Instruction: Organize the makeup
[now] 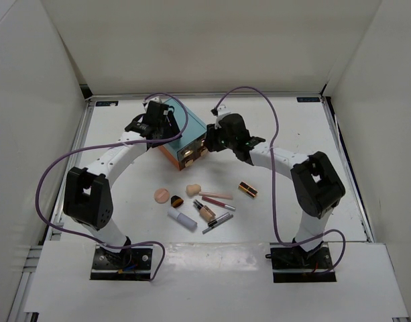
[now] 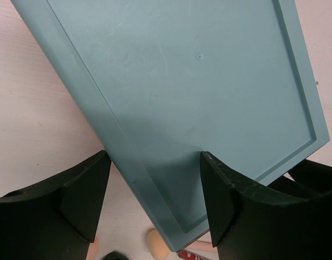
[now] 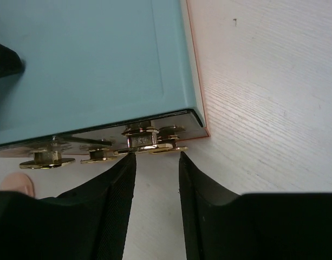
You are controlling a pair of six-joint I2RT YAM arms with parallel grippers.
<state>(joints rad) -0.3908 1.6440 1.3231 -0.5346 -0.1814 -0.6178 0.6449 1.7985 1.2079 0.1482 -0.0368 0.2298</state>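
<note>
The makeup lies loose on the table in front of the teal drawer box (image 1: 185,137): a peach puff (image 1: 162,195), a beige sponge (image 1: 193,190), a small black item (image 1: 176,200), pink pencils (image 1: 216,196), a red-gold lipstick (image 1: 247,189), a white tube (image 1: 182,219), a foundation bottle (image 1: 204,211) and a slim pencil (image 1: 217,223). My left gripper (image 2: 155,197) is open above the box's top (image 2: 198,81), straddling its left edge. My right gripper (image 3: 156,158) is open, its tips just in front of a gold drawer knob (image 3: 147,142), holding nothing.
The box has orange-edged drawers with several gold knobs (image 1: 192,155) facing the makeup. White walls enclose the table on three sides. Purple cables (image 1: 272,134) loop over both arms. The sponge (image 2: 157,246) shows below the box's corner in the left wrist view.
</note>
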